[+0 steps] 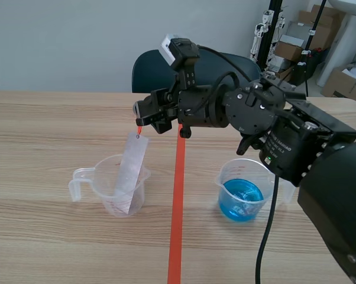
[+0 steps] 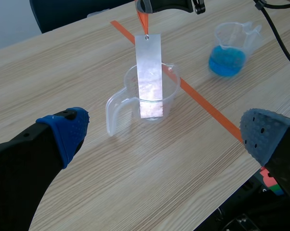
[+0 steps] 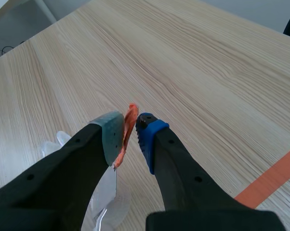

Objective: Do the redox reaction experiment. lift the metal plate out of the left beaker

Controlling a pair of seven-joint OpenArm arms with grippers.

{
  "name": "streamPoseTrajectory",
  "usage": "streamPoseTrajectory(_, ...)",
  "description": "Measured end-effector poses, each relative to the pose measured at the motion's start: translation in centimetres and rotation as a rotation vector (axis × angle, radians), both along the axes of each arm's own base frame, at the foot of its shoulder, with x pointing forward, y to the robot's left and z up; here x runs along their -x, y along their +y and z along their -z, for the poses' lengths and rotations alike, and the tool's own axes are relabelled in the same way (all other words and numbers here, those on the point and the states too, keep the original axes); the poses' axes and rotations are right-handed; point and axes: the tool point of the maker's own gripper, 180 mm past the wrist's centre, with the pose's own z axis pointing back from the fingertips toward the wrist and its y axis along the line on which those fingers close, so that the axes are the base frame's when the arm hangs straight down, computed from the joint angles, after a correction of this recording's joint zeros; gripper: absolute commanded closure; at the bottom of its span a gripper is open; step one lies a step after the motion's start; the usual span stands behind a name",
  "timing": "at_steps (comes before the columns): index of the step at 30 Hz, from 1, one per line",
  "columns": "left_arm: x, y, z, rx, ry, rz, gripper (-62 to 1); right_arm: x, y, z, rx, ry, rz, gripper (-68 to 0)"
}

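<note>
The metal plate is a long silvery strip with an orange tab at its upper end. It leans upright with its lower part inside the clear left beaker. My right gripper reaches in over the beaker and is shut on the orange tab, just above the plate. In the right wrist view the plate's top shows under the fingers. My left gripper is open, held back from the beaker on its near side, with nothing between its fingers.
A second clear beaker holding blue liquid stands right of the orange tape line. A dark chair sits behind the table's far edge. Boxes and stands fill the room's back right.
</note>
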Motion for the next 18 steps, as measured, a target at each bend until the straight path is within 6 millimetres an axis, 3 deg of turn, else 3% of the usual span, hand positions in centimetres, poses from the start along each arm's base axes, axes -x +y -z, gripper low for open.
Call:
streamPoseTrajectory(3, 0.0, 0.0, 0.0, 0.0, 0.0, 0.0, -62.3, 0.01, -0.06, 0.2, 0.016, -0.005, -0.002, 0.0)
streamPoseTrajectory(18, -0.01, -0.01, -0.03, 0.001, -0.001, 0.0, -62.3, 0.19, 0.07, 0.12, 0.012, -0.008, -0.015, -0.2)
